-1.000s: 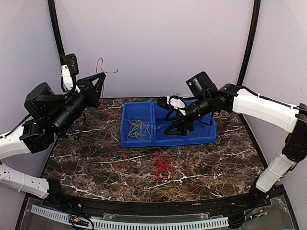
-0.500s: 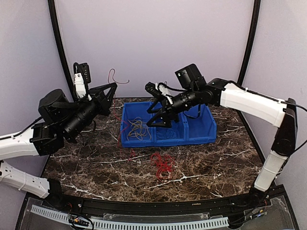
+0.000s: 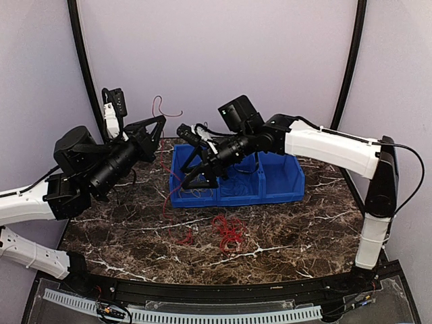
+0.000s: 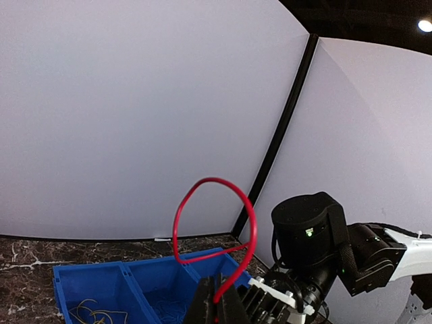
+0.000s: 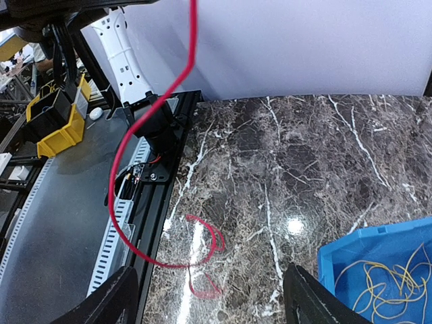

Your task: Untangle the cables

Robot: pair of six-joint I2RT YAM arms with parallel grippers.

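My left gripper (image 3: 158,123) is shut on a red cable (image 3: 167,177) and holds it high left of the bin. The cable loops above the fingers (image 4: 217,305) in the left wrist view (image 4: 214,214), then hangs down to the marble table, its end lying at the front (image 3: 182,236). My right gripper (image 3: 197,177) is open and empty over the left end of the blue bin (image 3: 283,185). In the right wrist view (image 5: 209,307) the hanging red cable (image 5: 135,142) curves in front of it, apart from the jaws. A red tangle (image 3: 229,229) lies in front of the bin.
The blue bin has three compartments. Yellow cables (image 5: 381,280) lie in the left one and blue cable (image 3: 237,190) in the middle one. The marble table (image 3: 304,229) ends at a black front rail (image 3: 216,293). Walls stand close behind and at both sides.
My right arm has swung left across the bin to its left end. My left arm sank slightly and moved a little right with the red cable, then held still; the cable's lower end dragged along the table.
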